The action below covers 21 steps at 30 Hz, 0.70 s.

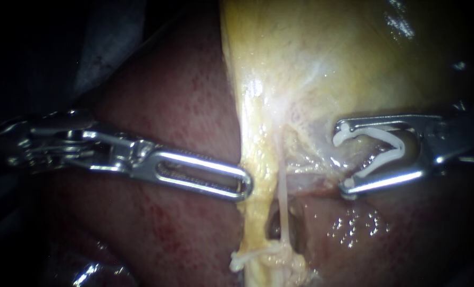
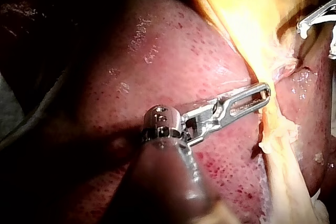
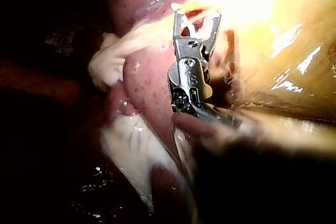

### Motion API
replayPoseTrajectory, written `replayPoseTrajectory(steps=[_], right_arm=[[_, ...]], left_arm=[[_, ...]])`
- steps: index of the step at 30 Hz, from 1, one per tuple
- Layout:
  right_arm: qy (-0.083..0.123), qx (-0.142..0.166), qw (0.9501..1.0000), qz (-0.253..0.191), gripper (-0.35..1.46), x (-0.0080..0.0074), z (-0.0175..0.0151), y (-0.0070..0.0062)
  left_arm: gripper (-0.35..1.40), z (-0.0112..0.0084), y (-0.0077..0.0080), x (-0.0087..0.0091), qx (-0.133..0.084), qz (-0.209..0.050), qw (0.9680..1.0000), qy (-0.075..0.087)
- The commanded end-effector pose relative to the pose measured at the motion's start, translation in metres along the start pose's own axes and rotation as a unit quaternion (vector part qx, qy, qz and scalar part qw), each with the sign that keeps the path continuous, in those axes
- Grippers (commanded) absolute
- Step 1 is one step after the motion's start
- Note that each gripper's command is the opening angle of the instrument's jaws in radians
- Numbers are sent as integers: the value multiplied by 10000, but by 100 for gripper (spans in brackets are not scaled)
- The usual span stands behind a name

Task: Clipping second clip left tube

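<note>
In the endoscope view, my left instrument (image 1: 244, 185), bright steel with slotted jaws, reaches from the left edge to mid-frame. Its jaws are pressed together on the edge of the yellow band of tissue (image 1: 254, 223) that hangs below the glistening yellow gallbladder (image 1: 311, 53). Just right of that band, the thin pale tube (image 1: 283, 196) runs down the lower centre to a small white clip (image 1: 240, 261) at the bottom edge. At right mid-frame, my right instrument (image 1: 343, 159) holds an open white plastic clip (image 1: 391, 139) between widely spread jaws, mouth towards the tube but apart from it.

In the left wrist view, my left instrument (image 2: 265, 93) lies across the dark red liver (image 2: 157, 77), tip nipping the yellow band (image 2: 273, 129).

In the right wrist view, my right instrument (image 3: 197, 17) carries the open clip (image 3: 195, 23) in its spread jaws, against bright yellow tissue.
</note>
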Motion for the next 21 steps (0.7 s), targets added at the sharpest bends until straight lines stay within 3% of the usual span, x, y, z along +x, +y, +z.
replayPoseTrajectory(steps=[1, 10, 21], right_arm=[[1, -1, 10000, 0, 55, 0, 0, 0], [2, -2, 10000, -12, 55, -2, 3, -2], [5, 42, 10000, -33, 55, -7, 11, -4]], left_arm=[[-35, 0, 0, 0, -4, -1, 10000, -1], [-35, -3, -2, 1, 14, -2, 10000, 17], [-35, -25, -21, 0, 66, -35, 10000, 31]])
